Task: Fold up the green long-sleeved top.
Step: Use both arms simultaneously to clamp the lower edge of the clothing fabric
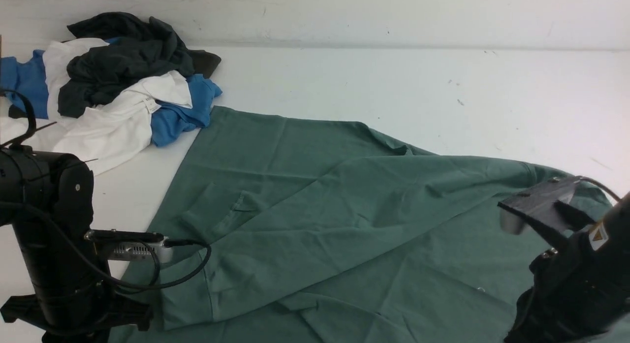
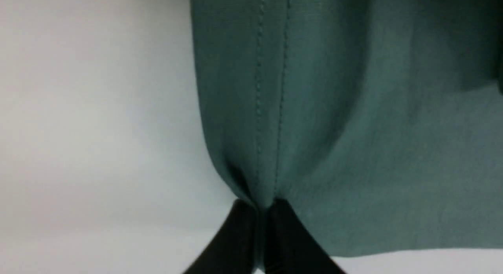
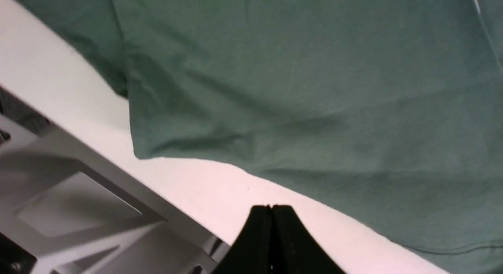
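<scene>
1. the jaws of our left gripper (image 2: 262, 213) are clenched on the stitched hem of the green long-sleeved top (image 1: 320, 200), with the cloth gathered into a pinch between them. the jaws of our right gripper (image 3: 271, 215) are pressed together on nothing, over bare table (image 3: 220, 187) just beside the top's near edge.
2. the top lies spread and wrinkled across the white table, with a broad fold running diagonally over it. the pile of blue, white and dark garments (image 1: 113, 82) sits at its far left corner and seems to touch it.
3. we judge the step in hand to be raising an edge for a fold. with only one side gripped, a pull now would likely skew the cloth.
4. to do it well, we part the right jaws, take the matching edge, and make sure each pinch holds the hem fully.
5. then we lift both grippers evenly and low, keeping the edge taut between them.
6. we carry the fold clear of the pile, so that no other garment is dragged along.
</scene>
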`<control>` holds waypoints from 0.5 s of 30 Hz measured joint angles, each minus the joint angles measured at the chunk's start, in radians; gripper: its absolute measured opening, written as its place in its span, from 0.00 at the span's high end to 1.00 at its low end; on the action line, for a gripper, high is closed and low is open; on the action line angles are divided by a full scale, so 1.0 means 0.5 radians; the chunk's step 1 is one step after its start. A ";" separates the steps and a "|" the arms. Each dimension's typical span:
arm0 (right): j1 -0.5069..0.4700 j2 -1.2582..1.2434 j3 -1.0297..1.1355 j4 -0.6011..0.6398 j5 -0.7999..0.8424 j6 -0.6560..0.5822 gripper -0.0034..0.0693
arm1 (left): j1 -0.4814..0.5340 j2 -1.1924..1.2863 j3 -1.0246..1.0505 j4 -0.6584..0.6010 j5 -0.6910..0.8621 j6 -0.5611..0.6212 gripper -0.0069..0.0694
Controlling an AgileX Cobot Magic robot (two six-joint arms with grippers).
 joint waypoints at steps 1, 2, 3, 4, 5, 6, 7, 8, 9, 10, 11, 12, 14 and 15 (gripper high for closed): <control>0.076 0.000 0.004 -0.016 0.000 0.000 0.94 | 0.000 -0.052 0.000 0.000 0.021 -0.007 0.89; 0.089 0.000 0.004 -0.019 0.000 0.000 0.94 | 0.000 -0.074 0.000 -0.002 0.032 -0.013 0.89; 0.222 0.000 0.018 -0.048 0.000 0.005 0.90 | 0.000 -0.162 0.000 -0.005 0.076 -0.042 0.89; 0.299 0.000 0.032 -0.066 -0.005 0.010 0.87 | 0.000 -0.213 0.000 -0.009 0.105 -0.057 0.89; 0.378 0.000 0.051 -0.087 -0.024 0.011 0.84 | 0.000 -0.261 0.000 -0.009 0.137 -0.066 0.89; 0.456 0.000 0.074 -0.107 -0.058 0.012 0.79 | 0.000 -0.306 0.000 -0.009 0.163 -0.076 0.89; 0.501 0.000 0.096 -0.123 -0.097 0.012 0.77 | 0.000 -0.330 0.000 -0.009 0.177 -0.080 0.89; 0.531 0.000 0.103 -0.127 -0.107 0.014 0.75 | 0.000 -0.345 0.000 -0.009 0.185 -0.082 0.89; 0.655 0.000 0.172 -0.167 -0.235 0.014 0.64 | 0.000 -0.404 0.000 -0.007 0.205 -0.091 0.89; 0.667 0.000 0.172 -0.167 -0.235 0.014 0.63 | 0.000 -0.409 0.000 -0.007 0.205 -0.091 0.89; 0.751 0.000 0.228 -0.190 -0.337 0.016 0.55 | 0.000 -0.444 0.000 -0.004 0.206 -0.093 0.89; 0.817 0.000 0.267 -0.199 -0.439 0.016 0.47 | 0.000 -0.464 0.000 -0.004 0.208 -0.093 0.89; 0.894 0.000 0.309 -0.203 -0.544 0.016 0.39 | 0.000 -0.477 0.000 -0.004 0.212 -0.093 0.89; 0.928 0.002 0.325 -0.207 -0.587 0.016 0.34 | 0.000 -0.478 0.000 -0.004 0.216 -0.093 0.89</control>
